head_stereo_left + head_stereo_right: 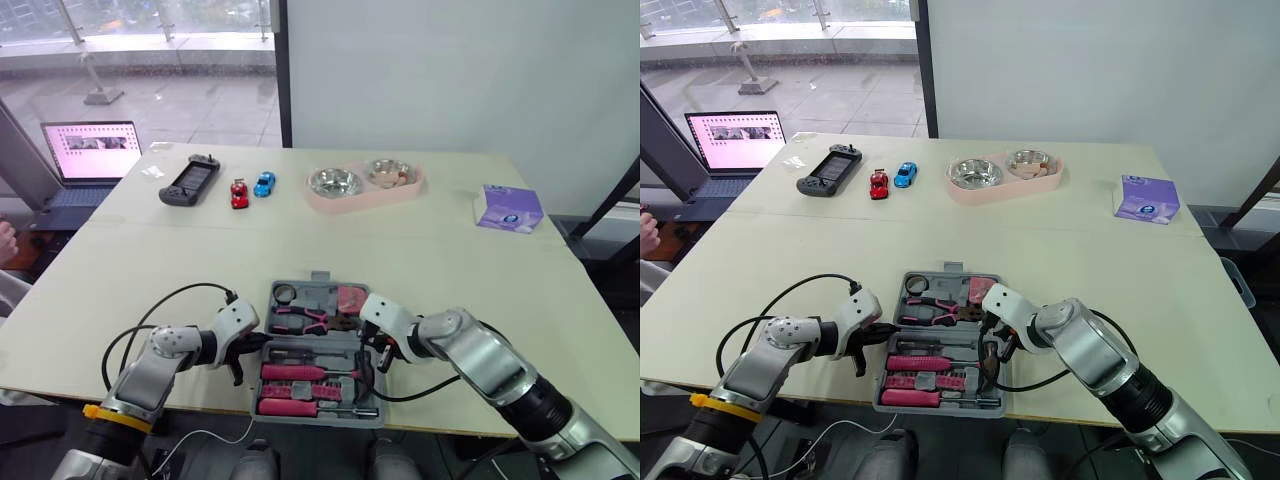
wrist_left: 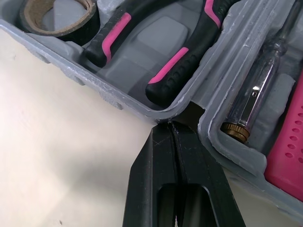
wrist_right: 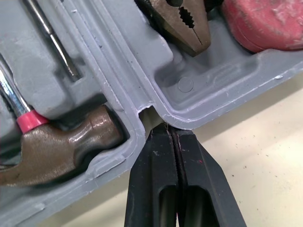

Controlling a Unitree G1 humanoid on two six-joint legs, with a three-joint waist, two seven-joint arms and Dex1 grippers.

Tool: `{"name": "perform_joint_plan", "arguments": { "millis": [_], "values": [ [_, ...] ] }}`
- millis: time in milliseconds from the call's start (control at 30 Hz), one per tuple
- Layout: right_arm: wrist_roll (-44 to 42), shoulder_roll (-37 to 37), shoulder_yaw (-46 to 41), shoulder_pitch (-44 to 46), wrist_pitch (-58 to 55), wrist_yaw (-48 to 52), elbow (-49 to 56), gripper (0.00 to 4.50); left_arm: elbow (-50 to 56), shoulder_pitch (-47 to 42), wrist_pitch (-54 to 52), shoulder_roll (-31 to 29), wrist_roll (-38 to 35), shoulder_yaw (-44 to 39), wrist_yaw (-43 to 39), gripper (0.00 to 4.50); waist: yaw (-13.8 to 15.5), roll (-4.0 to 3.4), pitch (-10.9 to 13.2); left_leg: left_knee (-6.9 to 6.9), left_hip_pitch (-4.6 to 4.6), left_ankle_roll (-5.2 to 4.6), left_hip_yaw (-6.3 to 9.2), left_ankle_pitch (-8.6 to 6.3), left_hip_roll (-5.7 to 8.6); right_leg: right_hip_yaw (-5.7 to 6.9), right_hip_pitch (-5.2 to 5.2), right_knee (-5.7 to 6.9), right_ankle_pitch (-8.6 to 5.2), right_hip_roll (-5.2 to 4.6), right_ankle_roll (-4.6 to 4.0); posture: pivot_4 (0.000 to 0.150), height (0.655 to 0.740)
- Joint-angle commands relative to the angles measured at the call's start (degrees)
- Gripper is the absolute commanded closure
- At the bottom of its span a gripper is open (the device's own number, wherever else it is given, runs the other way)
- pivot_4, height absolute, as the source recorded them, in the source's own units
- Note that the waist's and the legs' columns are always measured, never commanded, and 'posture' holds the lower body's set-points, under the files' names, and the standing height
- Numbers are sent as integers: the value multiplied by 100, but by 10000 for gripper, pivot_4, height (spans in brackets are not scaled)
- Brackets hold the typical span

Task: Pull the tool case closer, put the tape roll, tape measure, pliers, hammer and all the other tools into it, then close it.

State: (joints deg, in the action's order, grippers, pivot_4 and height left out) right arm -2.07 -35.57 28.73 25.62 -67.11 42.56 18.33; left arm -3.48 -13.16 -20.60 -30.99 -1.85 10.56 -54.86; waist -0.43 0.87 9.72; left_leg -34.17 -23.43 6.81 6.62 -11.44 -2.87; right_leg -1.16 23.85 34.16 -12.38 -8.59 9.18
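left eye view has the pale table with the grey tool case lying open and flat at its near edge, between the two arms. the left gripper has its fingers pressed together on nothing, tips at the hinge notch on the case's left side. the right gripper is likewise pinched empty at the right-side notch. the hammer lies in the near half, beside the right gripper. the pliers, red tape measure and tape roll sit in the far half.
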Motion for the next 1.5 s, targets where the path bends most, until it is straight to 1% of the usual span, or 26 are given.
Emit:
{"name": "perform_joint_plan", "arguments": {
  "millis": [33, 400, 533, 633, 700, 767, 833, 933, 967, 1033, 1100, 1133, 1200, 1300, 1333, 1367, 1400, 1433, 1500],
  "values": [
    [-261, 19, 58, -19, -30, 114, 391, 45000, -6, -98, 191, 164, 1, 322, -68, 44624, 3, 0, 0, 0, 0, 0, 0, 0, 0, 0, 0, 0, 0, 0, 0, 1500, 7400],
    [-261, 116, 4, -18, 18, -129, 276, 45000, -31, -15, 241, 128, -22, 282, -72, 44624, -9, 0, 0, 1, -1, 0, 0, 0, 0, 0, 1, -1, -1, 0, 1, 1500, 7400],
    [-249, -116, 53, -86, 25, -76, 270, 45000, 65, 122, 276, -33, -33, 179, -64, 44624, -23, 0, 0, 1, -1, 0, 0, 0, 0, -1, 2, -2, -1, 0, 1, 1500, 7400],
    [-302, -457, -145, -200, 142, 44, 221, 45000, 28, 124, 367, -235, -80, -161, 63, 44624, -17, 2, 2, 4, -3, 1, 0, -1, 0, 0, 3, -4, -2, 0, 3, 1500, 7400],
    [-296, -670, -333, -224, 454, 92, 84, 45000, 241, 224, 331, -330, -317, -491, 89, 44624, -27, 7, 4, 5, -10, 1, -1, -1, 0, -1, 12, -6, -3, -1, 4, 1500, 7400],
    [-374, -678, -755, -190, 919, 54, -77, 45000, 607, 513, 302, -521, -583, -864, 44, 44624, -62, 14, 12, 10, -17, 1, -1, -1, 0, -1, 23, -4, -3, 0, 4, 1500, 7400],
    [-483, -648, -1127, -160, 1231, 49, -185, 45000, 873, 879, 373, -778, -674, -1152, 1, 44624, -85, 15, 15, 13, -28, 1, -1, -1, -3, -1, 43, 3, -1, 2, 3, 1500, 7400],
    [-625, -668, -1440, -222, 1462, 160, -209, 45000, 1233, 1308, 493, -953, -1012, -1589, -79, 44624, -60, 10, 18, 18, -28, 1, -1, -1, -4, -1, 46, 3, -1, 3, 2, 1500, 7400],
    [-735, -622, -1590, -261, 1457, 179, -181, 45000, 1404, 1447, 559, -950, -1251, -1721, -207, 44624, -44, 10, 18, 17, -30, 1, -1, -1, -4, -1, 47, 1, -1, 2, 2, 1500, 7400],
    [-1027, -488, -1891, -367, 1338, 220, -93, 45000, 1685, 1687, 1023, -711, -1742, -1890, -457, 44624, -14, 12, 20, 14, -43, 1, -1, -1, -3, 0, 49, -6, -2, 1, 2, 1500, 7400],
    [-1288, -311, -2127, -460, 1183, 197, -73, 45000, 1637, 1826, 1703, -357, -1820, -1894, -451, 44624, 6, 11, 20, 7, -56, 1, -1, -1, 0, 0, 49, -13, 1, -2, -2, 1500, 7400],
    [-1360, -247, -2183, -505, 1131, 171, -88, 45000, 1535, 1871, 1933, -231, -1808, -1829, -490, 44624, 4, 11, 20, 4, -59, 1, -1, 0, 0, 0, 49, -14, 11, -1, -18, 1500, 7400],
    [-1481, -122, -2279, -613, 1067, 102, -125, 45000, 1307, 1928, 2073, -115, -1783, -1556, -714, 44624, -16, 11, 20, 1, -57, 1, 0, 0, -1, 1, 50, -9, 15, 2, -24, 1500, 7400],
    [-1725, 8, -2476, -696, 872, 57, -130, 36804, 998, 1827, 1853, -35, -1872, -1083, -1055, 45000, -40, 6, 20, 0, -52, 0, -1, 0, -1, 0, 50, -6, 14, 2, -22, 1500, 7400],
    [-1819, 47, -2553, -701, 800, 51, -119, 32810, 891, 1774, 1851, -24, -1864, -992, -1126, 45000, -40, 5, 20, -1, -52, 0, -1, 0, -1, 0, 51, -6, 11, 2, -17, 1500, 7400],
    [-1919, 98, -2651, -699, 713, 25, -113, 28062, 792, 1731, 1889, -16, -1855, -927, -1190, 45000, -39, 6, 20, -3, -53, 0, -1, 0, -1, -1, 51, -6, 7, 2, -10, 1500, 7400],
    [-2025, 140, -2753, -696, 626, 10, -109, 22043, 661, 1687, 1934, -10, -1805, -848, -1233, 45000, -37, 6, 20, -5, -53, -1, 0, 1, -2, 0, 51, -5, 8, 3, -12, 1500, 7400],
    [-2114, 171, -2832, -689, 544, -2, -112, 18037, 547, 1653, 1982, -6, -1751, -782, -1257, 45000, -35, 6, 20, -6, -53, -1, 0, 1, -2, 0, 51, -4, 8, 3, -12, 1500, 7400],
    [-2227, 183, -2950, -655, 376, -60, -182, 8355, 285, 1598, 2108, 13, -1650, -634, -1343, 45000, -34, 5, 20, -6, -53, -1, 0, 1, -2, 0, 51, -4, 8, 3, -12, 1500, 7400]
  ]
}}
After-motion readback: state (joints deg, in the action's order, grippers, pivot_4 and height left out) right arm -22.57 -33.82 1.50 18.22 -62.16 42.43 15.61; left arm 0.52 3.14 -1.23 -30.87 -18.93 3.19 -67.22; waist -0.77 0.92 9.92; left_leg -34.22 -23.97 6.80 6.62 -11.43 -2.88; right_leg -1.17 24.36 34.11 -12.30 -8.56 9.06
